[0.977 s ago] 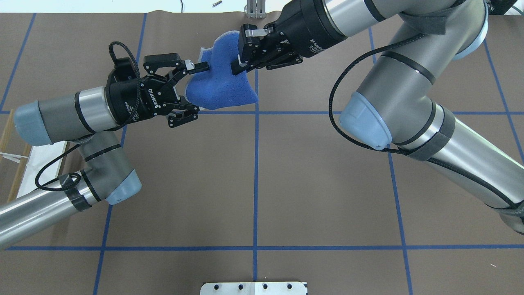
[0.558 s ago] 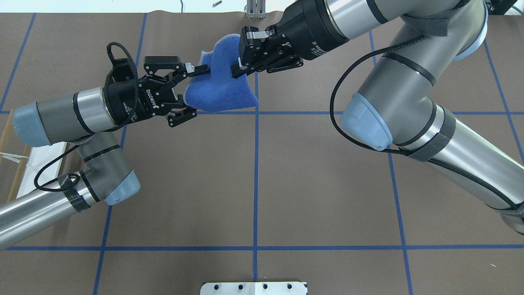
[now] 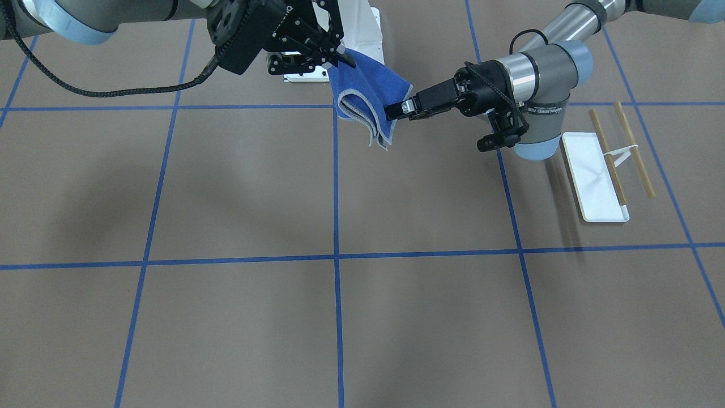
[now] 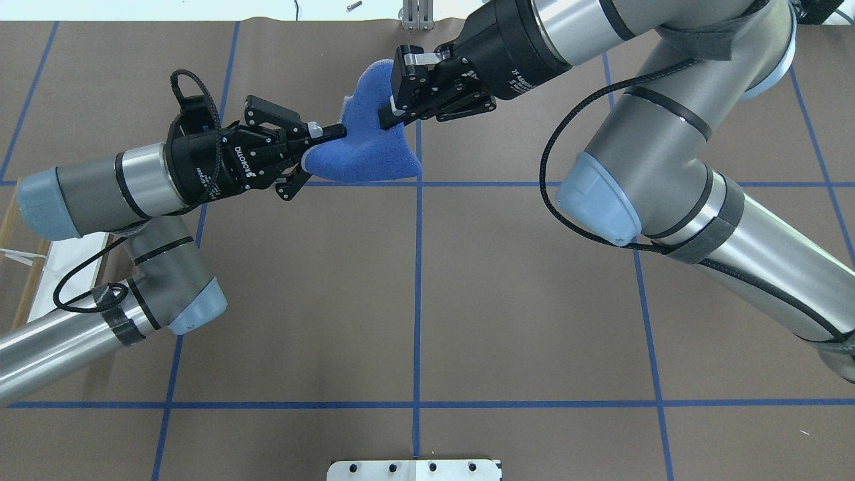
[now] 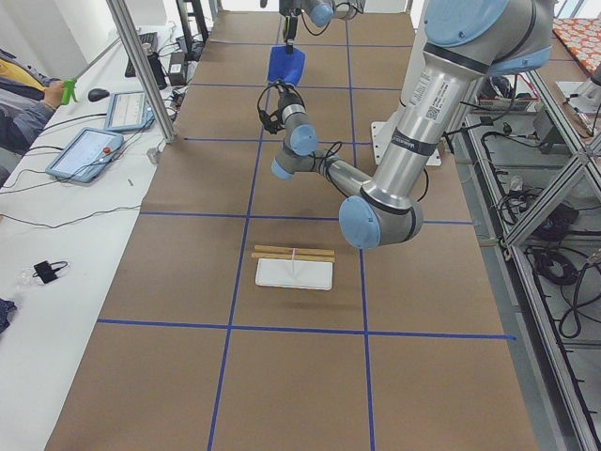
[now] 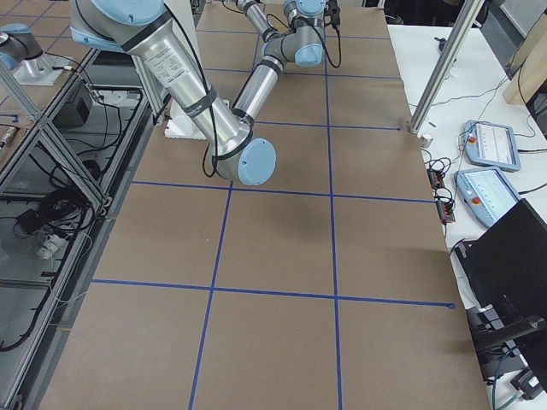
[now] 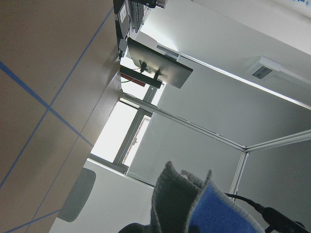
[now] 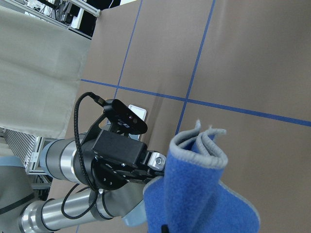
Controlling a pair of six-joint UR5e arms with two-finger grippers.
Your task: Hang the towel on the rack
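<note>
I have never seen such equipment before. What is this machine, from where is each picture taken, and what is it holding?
These are two robot arms at one table, and each ends in a two-finger gripper. One picture looks down from behind the robot and one faces it from across the table. Two look along the table from its ends, and two come from small cameras on the wrists.

Both arms hold one blue towel in the air. The right gripper pinches its upper part, and the left gripper pinches its side edge.

On the brown table, on the robot's left side, stands the rack. It is a white tray with two wooden rods. Nothing hangs on it yet.
</note>
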